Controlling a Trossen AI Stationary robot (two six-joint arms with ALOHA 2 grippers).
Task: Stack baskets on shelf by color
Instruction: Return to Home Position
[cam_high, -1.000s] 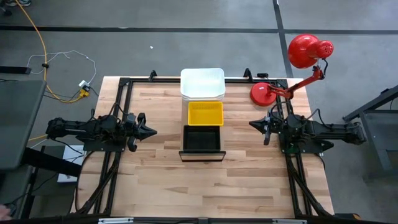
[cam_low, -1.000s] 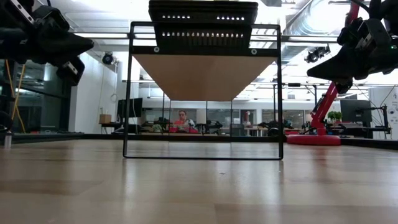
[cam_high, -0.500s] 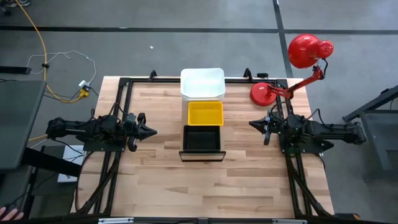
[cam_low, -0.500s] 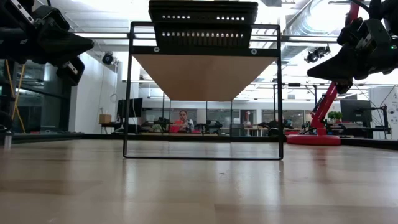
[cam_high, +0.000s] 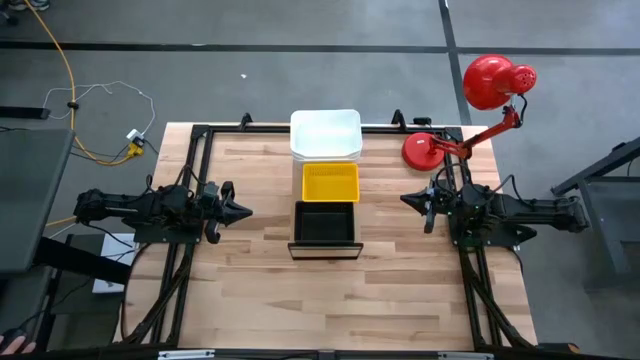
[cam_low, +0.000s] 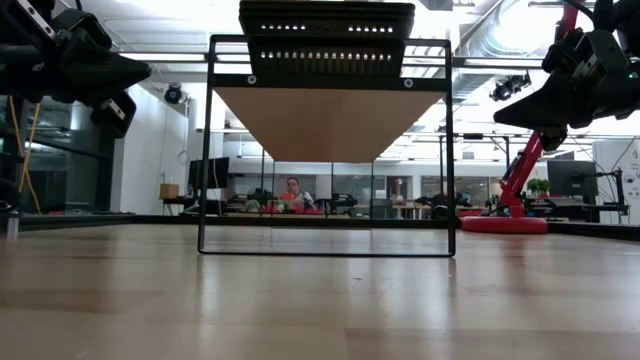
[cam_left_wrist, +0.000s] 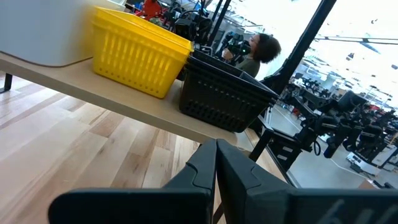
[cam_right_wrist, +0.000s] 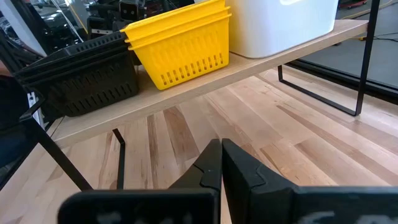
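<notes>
No change since a second ago: both arms and all baskets sit where they were.

The left gripper (cam_high: 240, 211) hangs well above the left side of the tabletop (cam_high: 250, 290), pointing in toward the shelf (cam_high: 325, 249) and well apart from it. Its fingers (cam_left_wrist: 205, 171) are pressed together with nothing between them. The right gripper (cam_high: 408, 199) mirrors it on the right side, also clear of the shelf, with fingers (cam_right_wrist: 239, 171) closed tip to tip and empty.

The shelf runs down the middle of the table between the two arms, raised on its dark frame. Three colour groups line up on it. The white baskets (cam_high: 325, 133) are at the far end, the yellow baskets (cam_high: 330, 182) just beside them in the middle, and the black baskets (cam_high: 325, 222) at the near end. The right wrist view shows the yellow ones nested, with more than one rim visible, and the black mesh ones close beside them. How many white ones are stacked cannot be told.

In the low view the black stack sits on top of the board at the near edge, with the underside of the shelf showing below it.

A red lamp (cam_high: 498, 80) stands at the far right corner of the table. A person (cam_low: 293, 190) sits in the room well behind it.
</notes>
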